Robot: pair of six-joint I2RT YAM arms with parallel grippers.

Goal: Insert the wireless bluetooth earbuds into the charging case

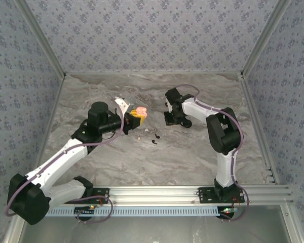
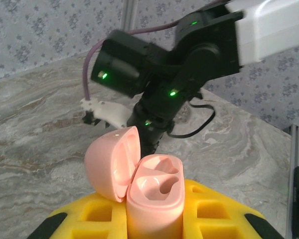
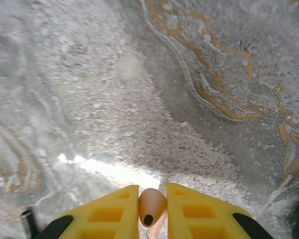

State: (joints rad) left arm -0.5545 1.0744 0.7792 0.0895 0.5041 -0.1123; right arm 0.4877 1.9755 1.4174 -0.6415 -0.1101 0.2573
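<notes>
The charging case [image 2: 157, 174] is pink and stands upright between the yellow fingers [image 2: 214, 209] of my left gripper [image 2: 157, 211], which is shut on it. Its lid [image 2: 109, 164] hangs open to the left, and both moulded sockets show bare. In the top view the case [image 1: 141, 112] is held above the table's middle. My right gripper [image 3: 152, 201] is shut on one pink earbud [image 3: 152, 205] with a black spot on its tip, low over the marble. That gripper [image 1: 168, 118] sits a little to the right of the case.
Two tiny black curved pieces [image 1: 155, 138] and a small pale piece [image 1: 140, 135] lie on the marble table [image 1: 157, 162] just in front of the case. The right arm's black wrist [image 2: 164, 74] hangs to the right of the case. Patterned walls enclose the table.
</notes>
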